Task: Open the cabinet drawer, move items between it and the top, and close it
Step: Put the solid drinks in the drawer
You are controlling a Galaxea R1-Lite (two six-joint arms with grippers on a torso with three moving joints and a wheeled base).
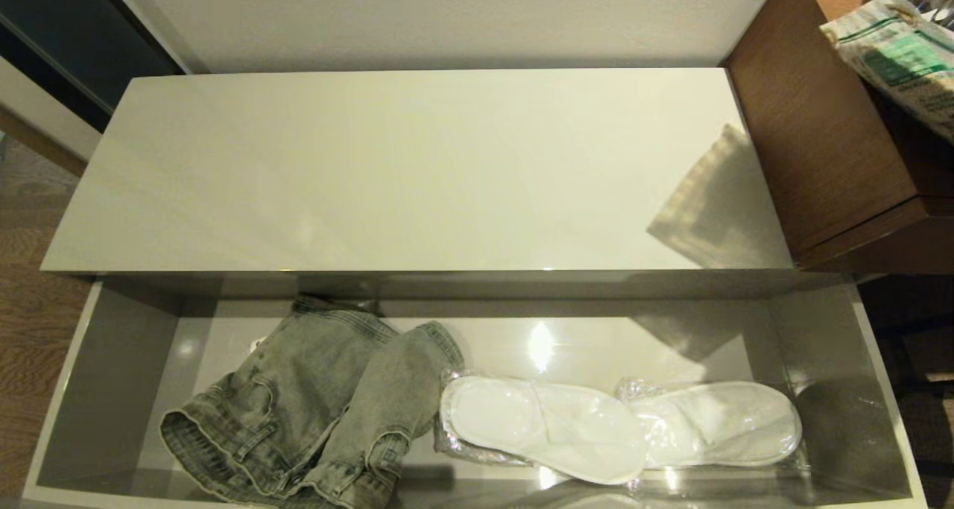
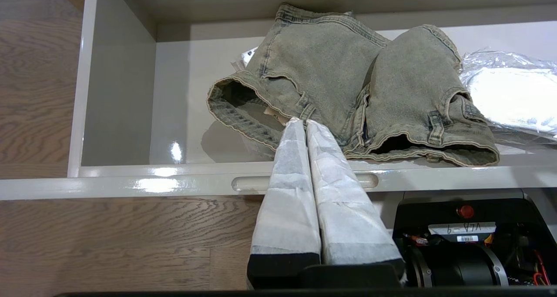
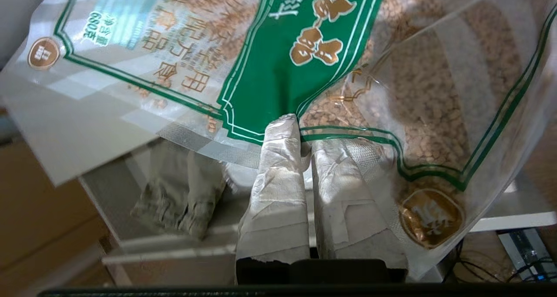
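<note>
The cabinet drawer (image 1: 112,375) stands pulled out below the bare glossy top (image 1: 402,174). The folded grey denim jeans (image 1: 313,405) lie in the drawer's left half. In the left wrist view my left gripper (image 2: 304,122) is shut with nothing between its fingers. It hovers over the drawer's front rim (image 2: 174,184), its tips just before the jeans' (image 2: 330,71) waistband. My right gripper (image 3: 302,134) is shut on the sealed edge of the clear packet (image 3: 270,62) with brown contents and a green label. The packet (image 1: 894,54) hangs in the air at the far right, above the desk.
White slippers in clear plastic (image 1: 618,427) fill the drawer's right half, beside the jeans. A small white pack (image 2: 249,55) peeks out behind the jeans. The brown wood-grain desk (image 1: 812,121) rises against the top's right end. Wood floor lies left of the cabinet.
</note>
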